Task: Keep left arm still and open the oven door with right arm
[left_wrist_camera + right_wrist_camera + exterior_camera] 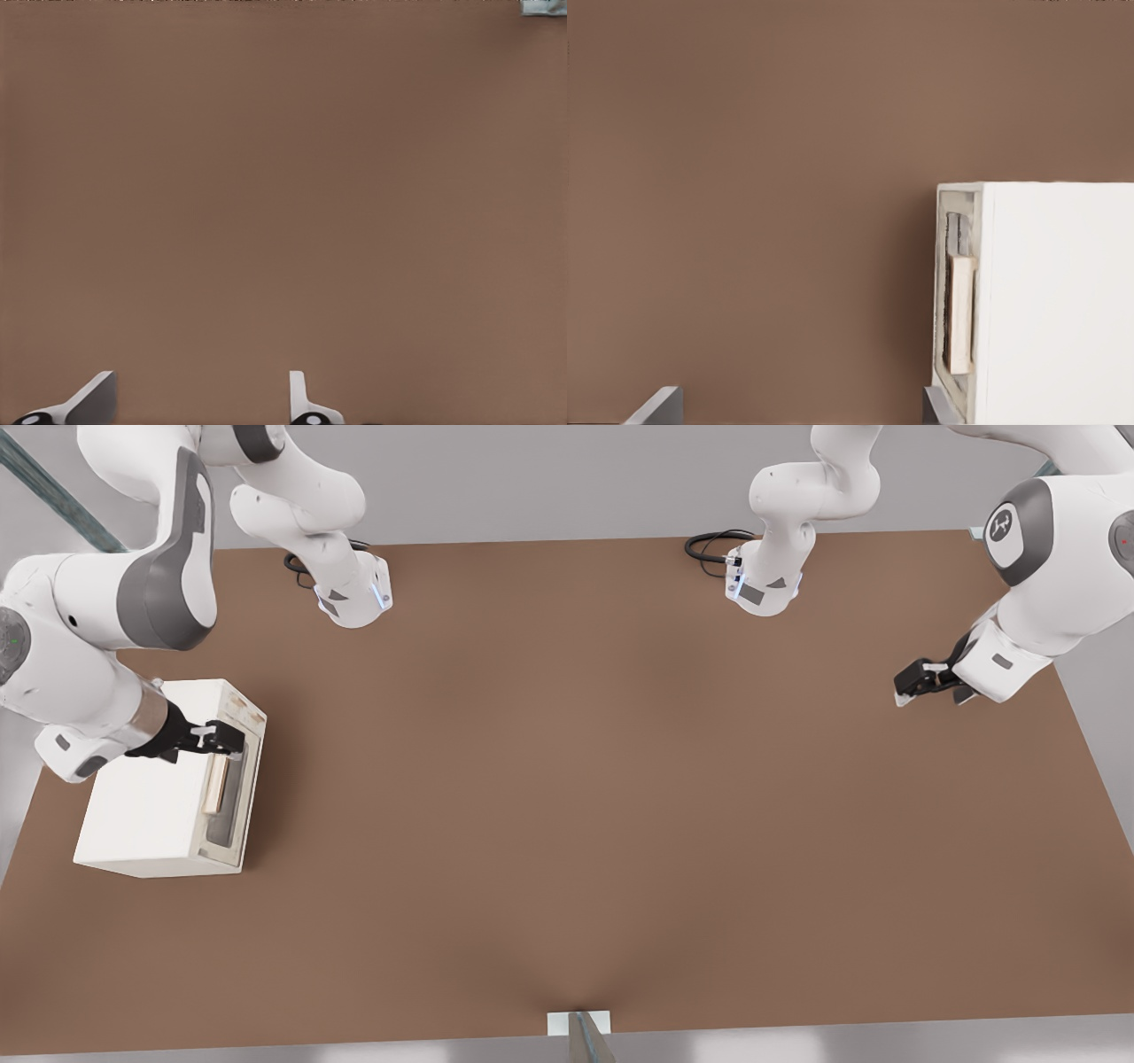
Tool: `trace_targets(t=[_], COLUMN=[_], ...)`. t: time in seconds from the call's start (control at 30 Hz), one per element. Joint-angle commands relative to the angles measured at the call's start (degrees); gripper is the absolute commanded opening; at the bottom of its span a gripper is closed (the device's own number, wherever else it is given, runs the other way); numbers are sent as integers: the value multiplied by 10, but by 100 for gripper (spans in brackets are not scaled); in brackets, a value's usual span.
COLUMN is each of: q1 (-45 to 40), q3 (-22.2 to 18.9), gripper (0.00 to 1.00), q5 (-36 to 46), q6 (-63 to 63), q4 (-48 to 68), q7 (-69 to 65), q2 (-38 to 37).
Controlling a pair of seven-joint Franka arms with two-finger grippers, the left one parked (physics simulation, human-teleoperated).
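The oven is a small white box on the brown table at the front view's left, its front facing the table's middle. The oven door lies flat against that front, with its tan bar handle along its upper part. The right arm reaches over the oven's top. Its black gripper hangs above the top front edge, over the handle's far end. In the right wrist view the gripper is open. One fingertip sits beside the door and handle, the other over bare table.
The left arm hangs over the table's edge at the front view's right, far from the oven. Both arm bases stand at the far edge with black cables. A small white bracket sits at the near edge.
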Motion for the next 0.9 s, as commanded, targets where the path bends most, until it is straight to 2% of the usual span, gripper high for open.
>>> trace_targets(t=[0.0,0.1,0.13,0.17,0.23,0.27,0.3,0.33,0.37,0.43,0.5,0.6,0.67,0.73,0.87], q1=[15,33,44,83,106,135,135,135,131,120,120,113,113,111,99], q3=[-7,1,3,2,0,0,0,0,-1,-4,-5,-14,-35,-36,-36], gripper=[100,100,88,0,0,0,0,0,0,0,0,0,0,0,0], q5=[-1,-5,-21,-75,-167,-391,-441,-453,-469,-467,-468,-463,-463,-461,-462], q6=[-47,-45,-71,-112,-117,-127,-170,-234,-233,-58,-103,-88,-11,40,40], q4=[13,18,71,136,133,109,92,89,81,-125,-146,-180,-189,-189,-233], q7=[-26,-44,-89,-138,-175,-134,-61,-28,-27,130,200,339,361,397,391], q2=[11,58,114,161,198,223,242,267,293,202,180,172,175,185,183])
